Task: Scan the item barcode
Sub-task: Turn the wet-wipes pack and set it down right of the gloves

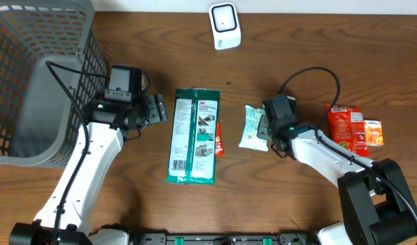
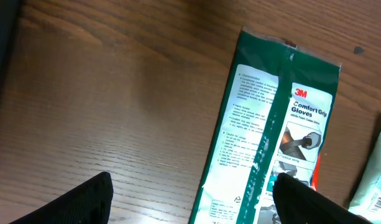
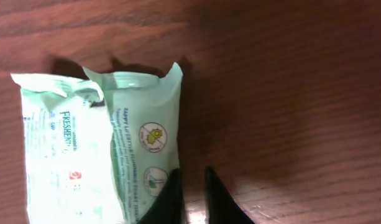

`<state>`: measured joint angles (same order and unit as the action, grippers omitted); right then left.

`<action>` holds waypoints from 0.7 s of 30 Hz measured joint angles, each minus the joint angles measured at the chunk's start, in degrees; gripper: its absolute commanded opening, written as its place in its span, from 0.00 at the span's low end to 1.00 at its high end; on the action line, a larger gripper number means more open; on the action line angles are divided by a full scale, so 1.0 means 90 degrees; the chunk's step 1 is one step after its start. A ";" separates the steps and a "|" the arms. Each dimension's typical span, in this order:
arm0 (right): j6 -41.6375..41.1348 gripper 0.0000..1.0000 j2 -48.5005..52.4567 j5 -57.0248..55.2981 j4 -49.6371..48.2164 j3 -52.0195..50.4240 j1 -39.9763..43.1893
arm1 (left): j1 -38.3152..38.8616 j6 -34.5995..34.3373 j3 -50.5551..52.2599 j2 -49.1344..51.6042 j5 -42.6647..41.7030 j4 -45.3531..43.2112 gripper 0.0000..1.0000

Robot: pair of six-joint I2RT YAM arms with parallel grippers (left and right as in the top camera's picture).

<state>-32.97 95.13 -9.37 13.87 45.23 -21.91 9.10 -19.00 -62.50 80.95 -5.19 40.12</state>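
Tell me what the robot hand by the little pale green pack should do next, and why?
Probably spread the right gripper wider and nudge it over the wipes pack. Its fingertips stand nearly together right at the pack's edge, too narrow to take hold of it.

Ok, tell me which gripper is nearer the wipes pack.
Right. The right gripper sits at the right edge of the wipes pack; the left gripper is off beyond the gloves pack, on its far left side.
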 measured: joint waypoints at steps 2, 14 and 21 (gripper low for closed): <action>0.0143 0.13 0.0000 0.0044 0.0000 0.0000 0.0005 | 0.0000 0.0000 0.0000 0.0000 0.0002 0.0000 0.83; 0.0937 0.26 -0.0160 0.0651 0.0527 0.0000 0.0527 | 0.0000 0.0000 0.0000 0.0000 0.0000 0.0000 0.83; 0.1280 0.49 -0.1375 0.0993 0.1013 0.0002 0.0797 | 0.0000 0.0000 0.0000 0.0000 0.0002 0.0000 0.83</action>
<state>-21.45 82.76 -0.43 22.98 45.25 -14.74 9.10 -19.00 -62.50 80.95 -5.17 40.12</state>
